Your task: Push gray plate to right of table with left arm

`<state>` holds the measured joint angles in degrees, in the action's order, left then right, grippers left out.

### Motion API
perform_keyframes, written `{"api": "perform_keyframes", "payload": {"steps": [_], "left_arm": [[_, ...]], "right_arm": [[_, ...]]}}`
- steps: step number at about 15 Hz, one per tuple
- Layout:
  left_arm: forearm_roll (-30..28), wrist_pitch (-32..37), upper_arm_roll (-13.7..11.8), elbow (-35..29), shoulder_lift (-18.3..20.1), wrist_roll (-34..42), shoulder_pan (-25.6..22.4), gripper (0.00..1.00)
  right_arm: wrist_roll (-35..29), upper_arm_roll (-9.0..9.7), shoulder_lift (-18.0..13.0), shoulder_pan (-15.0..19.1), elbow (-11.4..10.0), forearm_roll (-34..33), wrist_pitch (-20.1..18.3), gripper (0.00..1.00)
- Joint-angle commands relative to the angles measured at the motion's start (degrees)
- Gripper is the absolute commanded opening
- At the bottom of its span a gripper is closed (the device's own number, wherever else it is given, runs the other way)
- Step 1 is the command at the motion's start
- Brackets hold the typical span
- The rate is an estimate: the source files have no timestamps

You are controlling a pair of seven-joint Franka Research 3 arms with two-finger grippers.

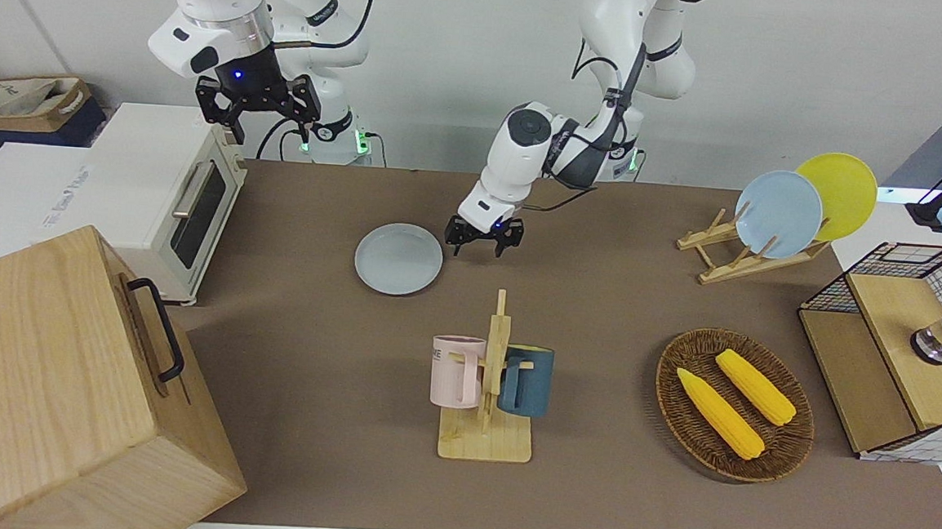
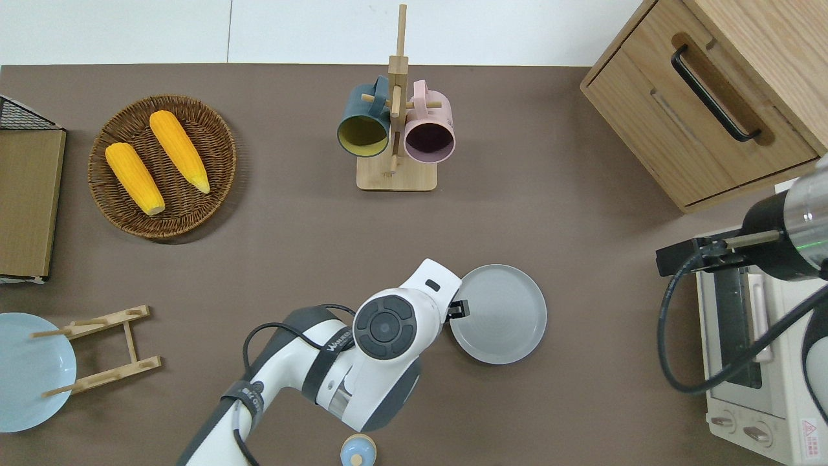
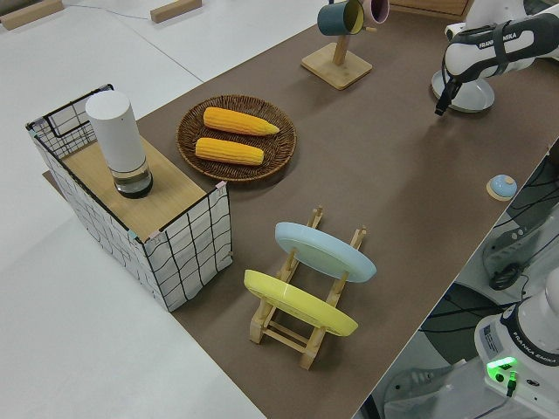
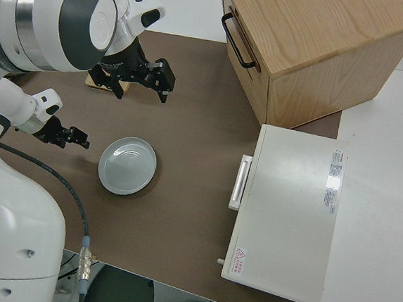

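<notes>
I see my left pincer (image 1: 484, 246) spread, just beside the gray plate (image 1: 398, 258) on the surface (image 1: 599, 305); right arm parked.

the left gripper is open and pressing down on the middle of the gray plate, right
Not quite. The left gripper is open, but it is not on the round pale gray plate; it sits just off the plate's rim toward the left arm's end, clear of it. The front view shows the gap.

Left arm (image 1: 519, 149): glossy white shells, dark gray joints, a loose black cable. Right arm (image 1: 208, 11): white too, a blue light glowing above its black hand (image 1: 257, 108).
</notes>
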<state>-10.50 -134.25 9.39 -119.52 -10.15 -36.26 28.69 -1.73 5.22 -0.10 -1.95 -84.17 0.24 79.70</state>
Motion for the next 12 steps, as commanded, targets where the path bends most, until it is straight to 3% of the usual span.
{"api": "perform_keyframes", "payload": {"steps": [1, 5, 7, 10, 12], "left_arm": [[-2.7, 11.8, 0.0, -0.9, 7.9, 11.3, -7.3, 0.99], [-1.3, 24.4, -0.1, -0.2, 15.0, 24.5, -18.9, 0.99], [2.2, 28.2, -0.5, 0.4, 17.2, 30.3, -23.5, 0.99], [5.8, 34.0, -3.0, 3.9, 17.9, 38.1, -28.0, 0.99], [7.3, 37.2, -5.9, 7.1, 17.9, 42.4, -28.9, 0.99]], "right_arm": [[0.1, 0.32, -0.4, 0.6, 0.0, 0.5, -0.7, 0.983], [0.1, 0.23, -0.4, 0.6, 0.1, 0.5, -0.7, 0.983], [0.1, 0.32, -0.4, 0.6, 0.1, 0.5, -0.7, 0.983], [0.1, 0.32, -0.4, 0.6, 0.0, 0.5, -0.7, 0.983], [0.1, 0.32, -0.4, 0.6, 0.0, 0.5, -0.7, 0.983]]}}
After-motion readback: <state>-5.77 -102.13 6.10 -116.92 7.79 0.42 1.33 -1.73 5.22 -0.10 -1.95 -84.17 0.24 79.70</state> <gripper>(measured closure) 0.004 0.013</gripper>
